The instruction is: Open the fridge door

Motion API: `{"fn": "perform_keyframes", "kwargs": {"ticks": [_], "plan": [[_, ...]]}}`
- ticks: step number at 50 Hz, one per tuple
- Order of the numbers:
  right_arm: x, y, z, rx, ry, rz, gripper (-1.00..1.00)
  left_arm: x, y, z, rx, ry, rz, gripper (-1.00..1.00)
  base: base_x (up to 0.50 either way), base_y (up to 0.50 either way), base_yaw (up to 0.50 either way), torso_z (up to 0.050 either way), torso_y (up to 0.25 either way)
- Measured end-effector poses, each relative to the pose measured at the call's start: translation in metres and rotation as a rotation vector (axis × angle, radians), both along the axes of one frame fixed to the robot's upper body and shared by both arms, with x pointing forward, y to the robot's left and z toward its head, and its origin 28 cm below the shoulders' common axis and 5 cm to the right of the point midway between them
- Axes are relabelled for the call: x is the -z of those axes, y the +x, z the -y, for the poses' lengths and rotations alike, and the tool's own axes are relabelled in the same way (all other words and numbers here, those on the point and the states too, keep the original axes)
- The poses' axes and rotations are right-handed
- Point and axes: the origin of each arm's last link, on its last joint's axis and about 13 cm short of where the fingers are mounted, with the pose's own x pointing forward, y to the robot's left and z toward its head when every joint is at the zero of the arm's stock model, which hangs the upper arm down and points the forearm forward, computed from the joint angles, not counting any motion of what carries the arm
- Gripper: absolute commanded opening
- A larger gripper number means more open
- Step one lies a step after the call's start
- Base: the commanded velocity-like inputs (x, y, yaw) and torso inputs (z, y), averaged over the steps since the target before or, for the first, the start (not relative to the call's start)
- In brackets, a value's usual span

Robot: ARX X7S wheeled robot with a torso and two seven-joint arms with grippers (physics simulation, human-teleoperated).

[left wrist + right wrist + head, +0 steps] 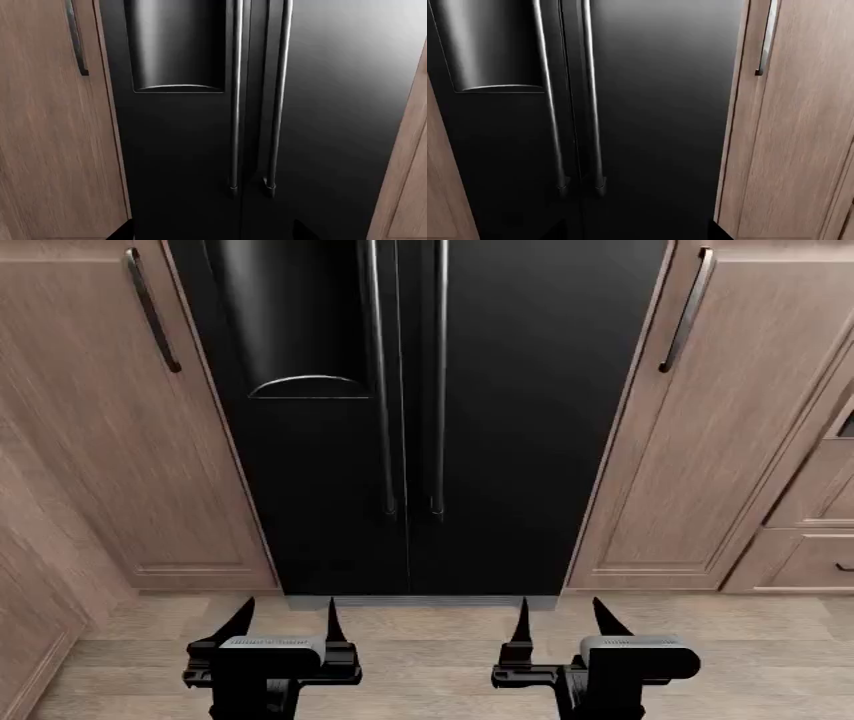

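**Facing the closed fridge with both pincers apart**

Standing square to the tall glossy black fridge, I see its wide plain black door (541, 410) filling the head view from 12 toward 1 o'clock, shut flush against its neighbour. At 11 o'clock sits the narrower black door with the curved dispenser recess (300, 430). Brown wooden cabinet doors flank the fridge: one at 9 o'clock (94, 440), another at 3 o'clock (721, 440), each bearing a dark bar pull near its top corner. Pale wooden floorboards (427, 625) run across the bottom, from 5 to 7 o'clock.

The wide door's long vertical dark metallic bar handle (439, 380) stands just right of the centre seam, beside the matching bar (379, 380) on the narrower door; the two are near each other but not touching. Both wrist views show the same pair of bars and the seam between them.

My left pincer (284, 618) sits at 7 o'clock, its two black fingers spread apart and holding nothing. My right pincer (562, 618) sits at 5 o'clock, likewise spread and empty. Both hang over the floor, well apart from the handle.
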Motion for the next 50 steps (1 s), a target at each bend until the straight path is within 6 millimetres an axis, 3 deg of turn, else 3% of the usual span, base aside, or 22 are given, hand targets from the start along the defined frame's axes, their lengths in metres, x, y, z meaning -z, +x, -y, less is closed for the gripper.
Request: {"fn": "perform_keyframes", "kwargs": {"ticks": [12, 37, 50], "plan": [[-0.0007, 0.0011, 0.0006, 0.005, 0.014, -0.004, 1.0, 0.0, 0.0004, 0.0008, 0.005, 0.008, -0.001, 1.0, 0.0, 0.0, 0.0, 0.0, 0.0], [-0.001, -0.0003, -0.0001, 0.003, -0.007, 0.037, 1.0, -0.0001, 0.001, 0.0018, 0.016, 0.035, -0.012, 1.0, 0.0, 0.44, 0.0, 0.0, 0.0], [-0.0024, -0.0014, 0.0011, 0.002, 0.009, 0.016, 1.0, -0.0009, 0.0007, 0.0034, 0.028, 0.028, -0.025, 1.0, 0.0, 0.0, 0.0, 0.049, 0.0]]}}
